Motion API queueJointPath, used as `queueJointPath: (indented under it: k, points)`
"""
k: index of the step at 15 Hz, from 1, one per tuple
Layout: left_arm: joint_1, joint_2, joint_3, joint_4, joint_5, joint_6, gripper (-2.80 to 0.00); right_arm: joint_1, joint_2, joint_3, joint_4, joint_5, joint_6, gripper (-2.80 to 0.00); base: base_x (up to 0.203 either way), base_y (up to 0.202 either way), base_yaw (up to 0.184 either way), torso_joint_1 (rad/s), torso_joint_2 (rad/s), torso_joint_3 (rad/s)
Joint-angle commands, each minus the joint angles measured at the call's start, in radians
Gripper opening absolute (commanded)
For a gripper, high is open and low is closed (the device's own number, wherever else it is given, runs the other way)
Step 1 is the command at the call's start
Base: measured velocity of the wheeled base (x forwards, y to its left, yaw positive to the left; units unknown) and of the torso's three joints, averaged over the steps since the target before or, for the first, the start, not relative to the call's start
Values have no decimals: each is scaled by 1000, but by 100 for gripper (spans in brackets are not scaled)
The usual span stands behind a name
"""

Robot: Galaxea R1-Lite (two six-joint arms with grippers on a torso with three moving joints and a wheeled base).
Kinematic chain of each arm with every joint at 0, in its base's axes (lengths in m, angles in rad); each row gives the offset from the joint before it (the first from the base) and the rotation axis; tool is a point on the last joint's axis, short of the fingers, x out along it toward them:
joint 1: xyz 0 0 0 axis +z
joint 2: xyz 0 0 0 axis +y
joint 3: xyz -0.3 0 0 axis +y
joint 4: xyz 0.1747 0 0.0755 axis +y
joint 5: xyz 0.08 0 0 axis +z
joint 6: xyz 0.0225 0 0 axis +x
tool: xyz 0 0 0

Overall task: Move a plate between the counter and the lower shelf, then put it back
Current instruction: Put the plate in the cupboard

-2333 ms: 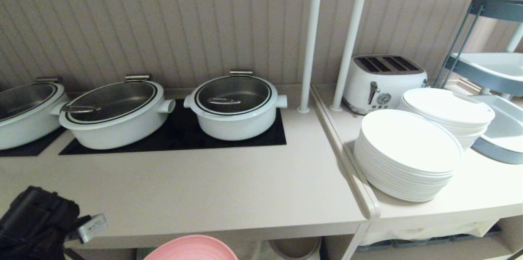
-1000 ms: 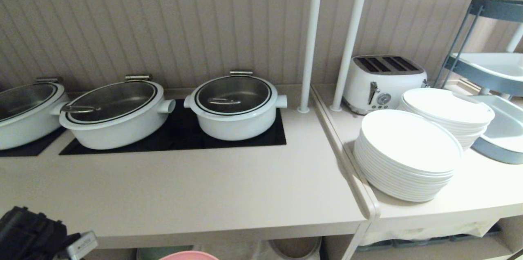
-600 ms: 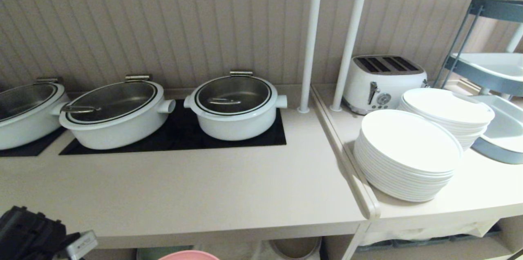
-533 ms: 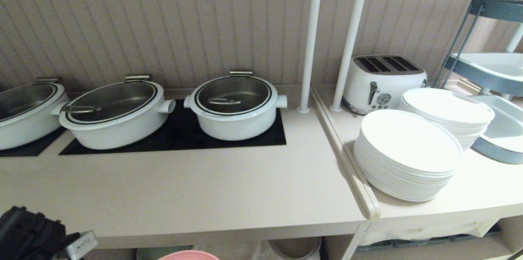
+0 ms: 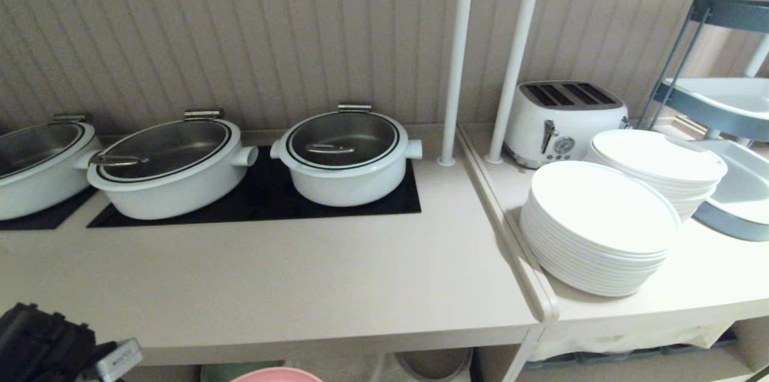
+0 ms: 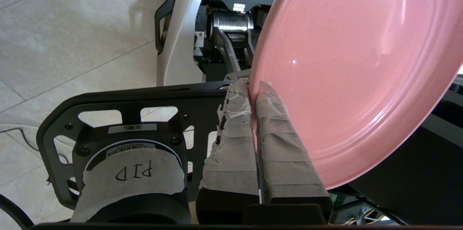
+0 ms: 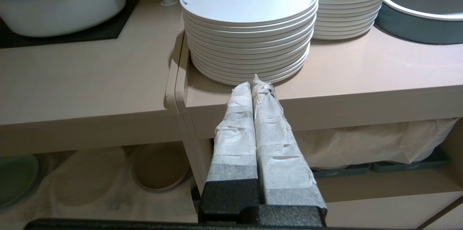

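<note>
The pink plate (image 6: 354, 71) hangs tilted on edge below the counter's front edge, with my left gripper (image 6: 252, 89) shut on its rim. In the head view only the plate's top sliver (image 5: 276, 375) shows at the bottom, beside my left arm (image 5: 42, 340). The beige counter (image 5: 288, 286) with its black hob (image 5: 264, 199) lies above it. The lower shelf (image 7: 90, 186), lined with white cloth, opens underneath. My right gripper (image 7: 255, 83) is shut and empty, held still in front of the neighbouring worktop's edge.
Three white pots (image 5: 345, 157) sit on the hob. Two white poles (image 5: 453, 57), a toaster (image 5: 562, 118) and two stacks of white plates (image 5: 601, 226) stand to the right. A green plate (image 7: 14, 175) and a brown plate (image 7: 161, 166) lie in the lower shelf.
Since the earliest frame my left arm and the pink plate have sunk lower in front of the counter. Over the last second they have barely moved.
</note>
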Motion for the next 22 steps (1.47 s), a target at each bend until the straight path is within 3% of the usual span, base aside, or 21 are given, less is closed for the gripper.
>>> queueJointPath:
  k: [1, 22]
  points:
    - [-1, 4, -1, 3, -7, -2, -280, 0, 1, 0, 0, 0, 1, -280, 0, 0, 0, 0, 0, 0]
    - [0, 11, -1, 0, -10, -3, -280, 0, 1, 0, 0, 0, 1, -280, 0, 0, 0, -70, 152, 80]
